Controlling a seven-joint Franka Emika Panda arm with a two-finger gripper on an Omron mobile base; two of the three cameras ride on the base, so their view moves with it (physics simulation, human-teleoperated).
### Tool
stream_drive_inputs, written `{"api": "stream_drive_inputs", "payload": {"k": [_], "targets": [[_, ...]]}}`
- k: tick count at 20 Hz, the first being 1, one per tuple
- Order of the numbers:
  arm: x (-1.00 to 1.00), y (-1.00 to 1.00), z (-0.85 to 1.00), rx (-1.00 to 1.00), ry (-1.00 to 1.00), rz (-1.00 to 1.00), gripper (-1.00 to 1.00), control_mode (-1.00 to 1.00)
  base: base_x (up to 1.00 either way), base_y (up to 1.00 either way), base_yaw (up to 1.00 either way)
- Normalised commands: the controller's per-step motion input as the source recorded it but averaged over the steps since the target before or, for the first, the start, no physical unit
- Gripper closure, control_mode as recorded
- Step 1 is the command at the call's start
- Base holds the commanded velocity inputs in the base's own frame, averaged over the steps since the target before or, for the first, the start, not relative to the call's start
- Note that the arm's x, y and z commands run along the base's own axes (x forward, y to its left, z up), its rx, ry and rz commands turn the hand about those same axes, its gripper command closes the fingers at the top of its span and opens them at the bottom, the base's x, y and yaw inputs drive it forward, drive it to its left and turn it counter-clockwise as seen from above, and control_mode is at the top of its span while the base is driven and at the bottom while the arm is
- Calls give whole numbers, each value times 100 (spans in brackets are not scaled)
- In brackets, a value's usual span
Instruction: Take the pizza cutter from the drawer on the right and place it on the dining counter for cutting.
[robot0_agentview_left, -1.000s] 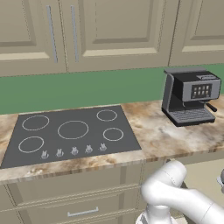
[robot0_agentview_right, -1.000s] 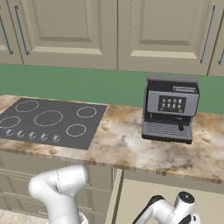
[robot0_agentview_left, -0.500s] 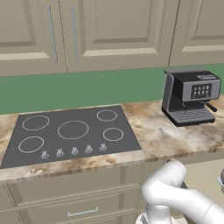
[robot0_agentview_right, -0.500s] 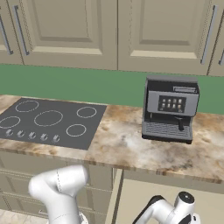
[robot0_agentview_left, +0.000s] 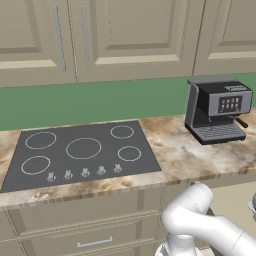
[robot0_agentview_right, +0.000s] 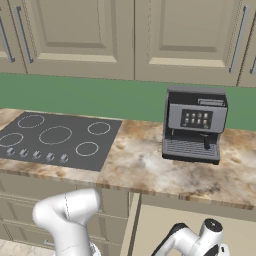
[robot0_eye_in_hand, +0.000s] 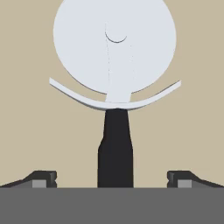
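In the hand view the pizza cutter (robot0_eye_in_hand: 115, 94) lay flat on the plain pale-tan floor of the drawer (robot0_eye_in_hand: 30, 127), its round silver-grey wheel toward the top of the view and its slim black handle running down toward the bottom edge. The end effector (robot0_eye_in_hand: 112, 179) hung over the handle end, released, its two dark fingertips (robot0_eye_in_hand: 43, 178) spread wide to either side of the handle, each well apart from it and touching nothing. A curved pale guard crossed just where the wheel met the handle.

From the base views, the arm (robot0_agentview_left: 200, 225) bent low in front of the cabinets, reaching down toward the right below the bench (robot0_agentview_right: 145, 170) edge. On the marbled bench top a black cooktop (robot0_agentview_left: 80, 152) sat toward the left end and a coffee machine (robot0_agentview_right: 194, 124) stood toward the right, near the back edge against the green wall. Beige upper cabinets (robot0_agentview_left: 130, 35) hung above.
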Motion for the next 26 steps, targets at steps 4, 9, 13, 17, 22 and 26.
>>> {"api": "stream_drive_inputs", "payload": {"k": [4, 9, 13, 17, 22, 26], "targets": [[0, 0, 0, 0, 0, 0, 100, -100, 0, 0, 0], [0, 0, 0, 0, 0, 0, 100, -100, 0, 0, 0], [0, 0, 0, 0, 0, 0, 100, -100, 0, 0, 0], [0, 0, 0, 0, 0, 0, 100, -100, 0, 0, 0], [0, 0, 0, 0, 0, 0, 100, -100, 0, 0, 0], [0, 0, 0, 0, 0, 0, 100, -100, 0, 0, 0]]}}
